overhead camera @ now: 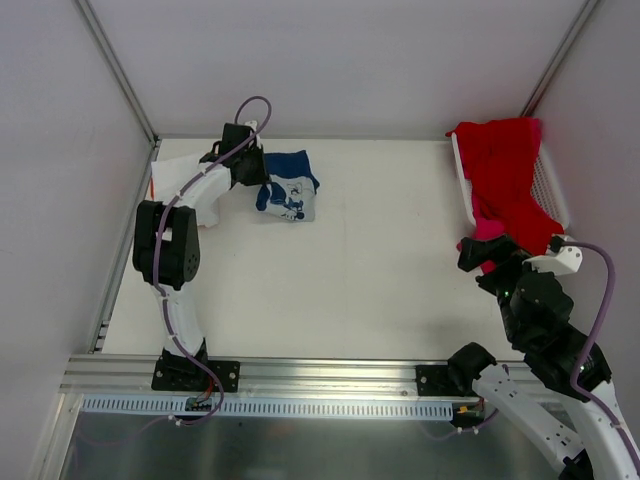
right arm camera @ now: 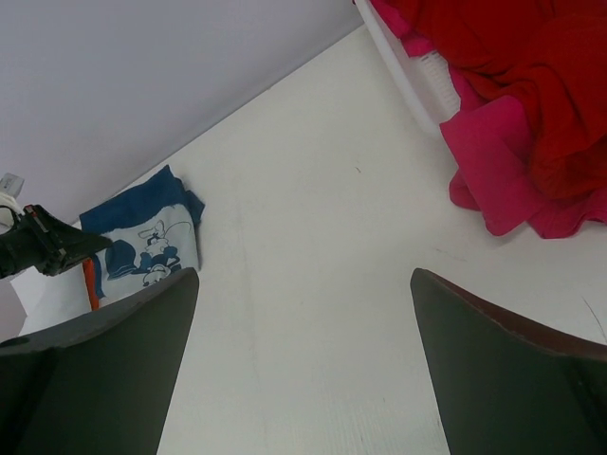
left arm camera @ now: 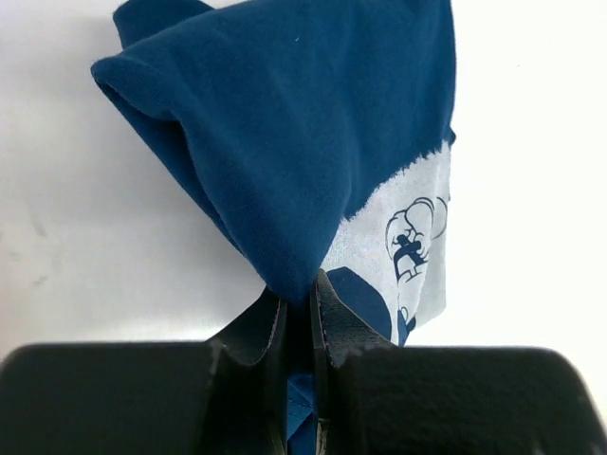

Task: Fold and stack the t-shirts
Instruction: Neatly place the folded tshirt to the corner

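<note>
While the left gripper (left arm camera: pixel 299 284) pinches a raised fold of the navy blue cloth t-shirt with a white cartoon print (left arm camera: pixel 285 123), jaws closed tight on it, folding appears to be done and the move to the stack in hand. The garment lies well across the table from the white mesh basket (overhead camera: pixel 552 190). A red cloth t-shirt (overhead camera: pixel 500 160) and a pink cloth t-shirt (right arm camera: pixel 493 161) spill over that basket (unfolded, by the look of them). The right gripper (right arm camera: pixel 303 284) hovers near the basket's front, jaws wide and empty. The likely next move is to carry the folded t-shirt left onto the white stack, lay it flat and release.
</note>
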Robot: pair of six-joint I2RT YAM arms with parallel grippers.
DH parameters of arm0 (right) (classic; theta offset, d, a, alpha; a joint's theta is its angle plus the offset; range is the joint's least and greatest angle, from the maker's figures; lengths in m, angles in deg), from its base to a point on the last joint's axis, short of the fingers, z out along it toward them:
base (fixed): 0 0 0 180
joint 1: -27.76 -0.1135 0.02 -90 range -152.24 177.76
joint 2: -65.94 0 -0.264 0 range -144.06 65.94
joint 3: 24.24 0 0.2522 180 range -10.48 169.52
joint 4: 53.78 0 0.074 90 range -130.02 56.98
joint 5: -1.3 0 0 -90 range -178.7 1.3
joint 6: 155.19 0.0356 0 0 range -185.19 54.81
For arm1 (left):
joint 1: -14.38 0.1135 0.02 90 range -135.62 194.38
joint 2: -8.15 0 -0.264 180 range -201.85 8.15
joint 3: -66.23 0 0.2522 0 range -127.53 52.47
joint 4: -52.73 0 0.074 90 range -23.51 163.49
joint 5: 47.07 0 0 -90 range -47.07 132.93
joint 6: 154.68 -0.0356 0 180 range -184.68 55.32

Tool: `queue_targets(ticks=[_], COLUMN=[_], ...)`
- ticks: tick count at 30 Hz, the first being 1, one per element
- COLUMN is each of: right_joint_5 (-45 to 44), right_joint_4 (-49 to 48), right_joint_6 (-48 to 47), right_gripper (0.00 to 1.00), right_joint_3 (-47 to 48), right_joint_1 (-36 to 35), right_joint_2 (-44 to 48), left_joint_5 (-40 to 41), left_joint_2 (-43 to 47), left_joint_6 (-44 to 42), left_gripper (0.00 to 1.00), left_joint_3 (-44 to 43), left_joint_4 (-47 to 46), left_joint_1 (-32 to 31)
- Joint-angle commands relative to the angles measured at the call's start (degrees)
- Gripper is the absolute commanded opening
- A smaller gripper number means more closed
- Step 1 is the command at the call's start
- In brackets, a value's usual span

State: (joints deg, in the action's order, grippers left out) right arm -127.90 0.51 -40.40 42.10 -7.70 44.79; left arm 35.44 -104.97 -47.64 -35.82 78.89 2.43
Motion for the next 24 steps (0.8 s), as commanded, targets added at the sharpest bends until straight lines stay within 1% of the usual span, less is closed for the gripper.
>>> queue_targets(ticks=[1,6,10,16,19,20,24], right_joint_5=[-0.7,-0.5,-1.2,-3.1,-3.4,-3.6,-3.9], right_joint_4=[-1.9,-1.9,-1.9,-1.9,-1.9,-1.9,-1.9], right_joint_6=[-0.3,-0.9,-1.2,-2.0,-2.1,-2.1,-2.5], right_gripper=[0.99,0.99,1.0,0.99,0.99,0.99,0.99], right_joint_3=[-0.1,0.2,-0.1,-1.2,-2.4,-2.7,-3.2], right_joint_1=[0.0,0.0,0.0,0.0,0.0,0.0,0.0], right_joint_2=[0.8,0.7,1.5,3.3,4.6,4.8,5.0], left_joint_5=[-2.3,0.5,-0.8,0.2,0.7,1.0,2.5], left_joint_2=[1.9,1.3,0.5,0.0,0.4,0.5,0.2], left_joint_6=[-5.7,-10.3,-13.1,-16.0,-16.5,-18.3,-20.1], left_gripper=[0.0,0.0,0.0,0.0,0.0,0.0,0.0], left_joint_3=[-4.5,-9.9,-12.7,-16.0,-16.8,-16.9,-18.7], left_joint_4=[5.3,10.4,14.2,17.8,18.9,19.3,21.3], left_joint_1=[2.1,4.1,6.8,10.2,11.0,11.5,11.7])
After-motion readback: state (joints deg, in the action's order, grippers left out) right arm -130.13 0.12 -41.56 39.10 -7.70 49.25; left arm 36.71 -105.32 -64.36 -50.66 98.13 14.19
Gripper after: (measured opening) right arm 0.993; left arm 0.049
